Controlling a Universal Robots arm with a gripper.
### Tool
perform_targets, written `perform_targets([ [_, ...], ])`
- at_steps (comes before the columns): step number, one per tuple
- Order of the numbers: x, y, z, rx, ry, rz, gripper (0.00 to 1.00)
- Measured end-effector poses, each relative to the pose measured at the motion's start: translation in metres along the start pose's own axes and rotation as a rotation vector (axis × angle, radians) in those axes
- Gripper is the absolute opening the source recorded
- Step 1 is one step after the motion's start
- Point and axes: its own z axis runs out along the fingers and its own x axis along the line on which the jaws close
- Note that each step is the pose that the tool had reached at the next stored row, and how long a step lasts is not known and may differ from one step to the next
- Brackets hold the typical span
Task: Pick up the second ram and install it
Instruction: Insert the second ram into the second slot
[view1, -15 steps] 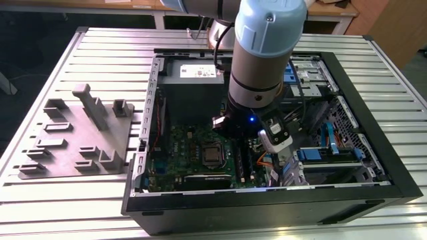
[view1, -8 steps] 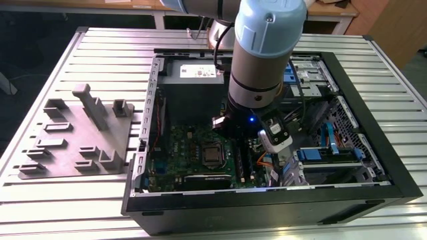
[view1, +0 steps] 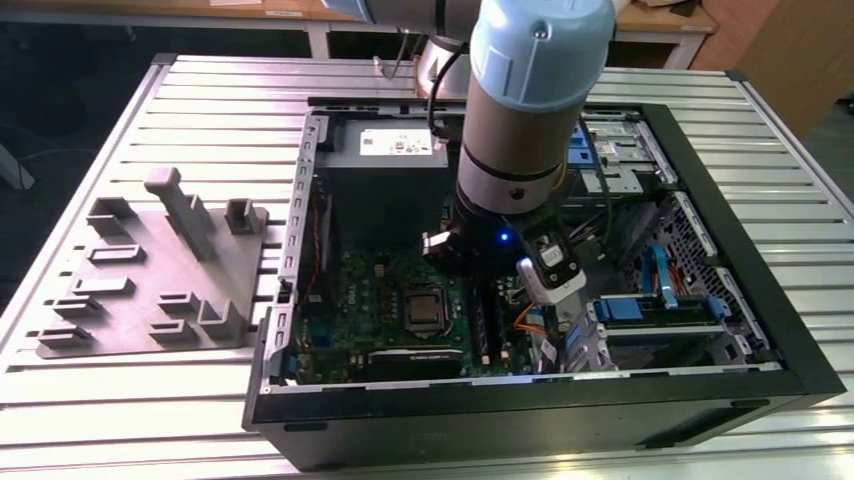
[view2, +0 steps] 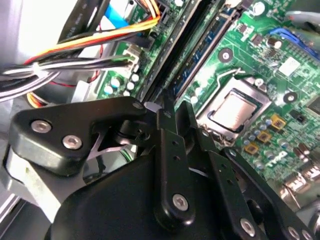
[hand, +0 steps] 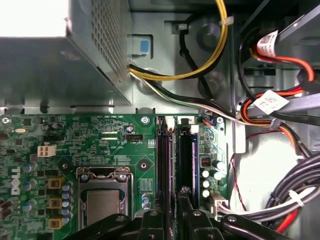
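Observation:
In the exterior view my arm (view1: 521, 130) reaches down into the open computer case (view1: 534, 420), above the memory slots beside the processor socket (view1: 424, 308). In both wrist views my gripper (hand: 174, 200) (view2: 165, 102) stands with its fingers drawn close around a thin dark stick, the second ram (hand: 172, 160) (view2: 175, 52). The stick stands edge-on along a slot of the green motherboard (hand: 75, 140). A blue-green stick (hand: 192, 155) (view2: 205, 60) sits in the neighbouring slot. How deep the second ram sits is hidden under the fingers.
Bundles of orange, red, black and white cables (hand: 280, 115) (view2: 90, 55) run close beside the slots. The metal power supply box (hand: 35, 65) stands past the board's far edge. A grey fixture plate (view1: 147, 280) lies on the ribbed table at the exterior view's left.

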Motion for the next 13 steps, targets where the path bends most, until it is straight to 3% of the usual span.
perform_targets([
  [6,-0.0005,0.0009,-0.0149,0.0001,0.0000,0.000,0.25],
  [13,-0.0005,0.0009,-0.0152,0.0027,0.0000,0.000,0.25],
])
